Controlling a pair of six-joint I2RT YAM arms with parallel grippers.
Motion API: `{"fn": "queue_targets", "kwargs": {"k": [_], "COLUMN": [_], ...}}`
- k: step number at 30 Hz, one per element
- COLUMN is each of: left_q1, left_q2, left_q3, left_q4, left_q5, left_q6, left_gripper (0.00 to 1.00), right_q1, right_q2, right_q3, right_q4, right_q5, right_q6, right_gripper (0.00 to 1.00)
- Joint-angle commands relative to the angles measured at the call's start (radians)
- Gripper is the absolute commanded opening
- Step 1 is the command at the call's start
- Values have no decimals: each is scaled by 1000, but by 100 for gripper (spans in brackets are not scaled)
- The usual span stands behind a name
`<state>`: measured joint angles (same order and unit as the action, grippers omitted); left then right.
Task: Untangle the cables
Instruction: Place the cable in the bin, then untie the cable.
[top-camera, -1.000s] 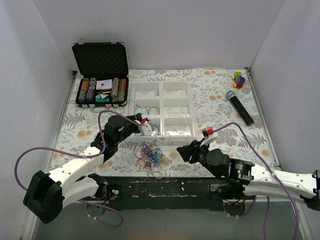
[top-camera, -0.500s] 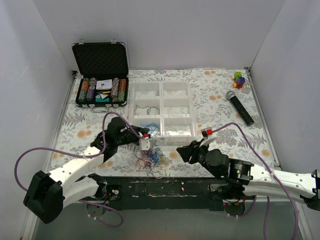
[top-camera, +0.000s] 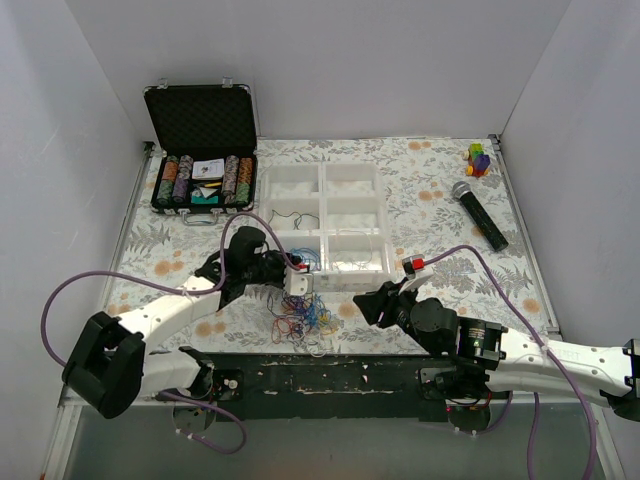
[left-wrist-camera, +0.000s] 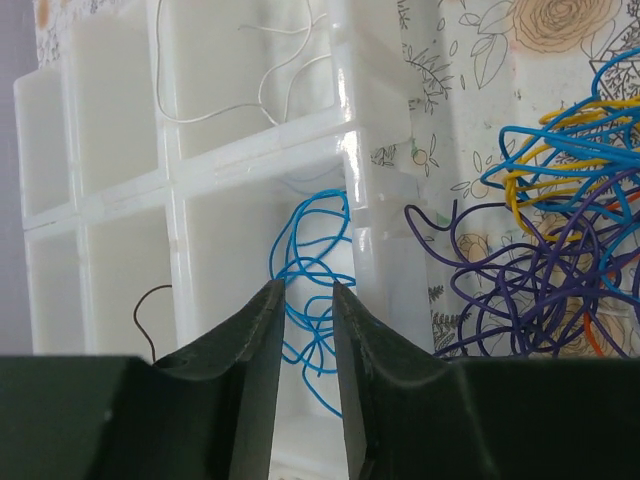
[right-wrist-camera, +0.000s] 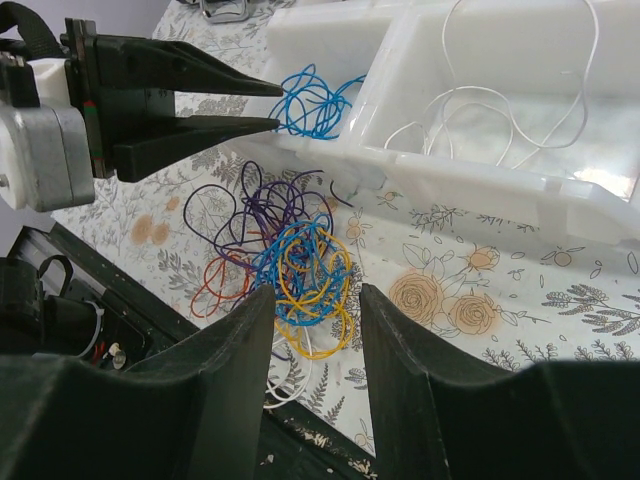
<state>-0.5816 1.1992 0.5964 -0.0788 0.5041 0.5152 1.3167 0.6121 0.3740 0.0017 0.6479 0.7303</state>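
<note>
The cables are heaped on the counter at six o'clock of the tray. A blue strand is laid inside one compartment, presumably for separation. The left gripper is held narrowly parted and empty. The right gripper is partly open above the tangle.

Grippers: two, the left gripper and the right gripper
Cables: one tangled heap on the table, one blue bundle in the tray
Tray compartments: six
Microphone: one
Chip case: one
Coloured block toy: one
</note>
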Motion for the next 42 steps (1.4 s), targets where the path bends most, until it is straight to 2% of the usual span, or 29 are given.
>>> {"fn": "queue_targets", "kwargs": {"k": [1,3,6,11,13,16,19,26,30,36,42], "left_q1": [2,2,0,-7,-14,-26,-43,-47,-47,-49,-50], "left_q2": [-64,-116,-191,-328,-369,-417,-454,-527,-488,-334,-276], "left_q3": [37,48,88,121,120,74,14,-86,-124,-101,-135], "left_q4": [-27,-30,-68,-195,-327,-479,-532,-521,-389,-239,-153], "left_q5": [-12,2,20,80,123,169,189,185,163,137,94], "left_q6": [-18,-43,-87,-107,-72,-61,-84,-125,-248,-469,-500], "left_gripper": [30,38,43,45,47,47,47,47,47,45,44], "right_q1": [3,3,1,1,0,-1,-2,-20,-20,-20,-20], "right_q2": [1,8,20,49,70,116,191,434,529,543,531], "right_q3": [16,11,3,16,23,32,43,141,187,184,168], "right_q4": [47,60,81,89,93,113,161,262,282,297,297], "right_q5": [10,6,-8,-21,-28,-53,-88,-177,-209,-214,-212], "right_q6": [-3,-2,-2,11,6,3,4,-23,-32,-26,-29], "right_gripper": [48,48,48,48,48,48,48,48,48,48,48]}}
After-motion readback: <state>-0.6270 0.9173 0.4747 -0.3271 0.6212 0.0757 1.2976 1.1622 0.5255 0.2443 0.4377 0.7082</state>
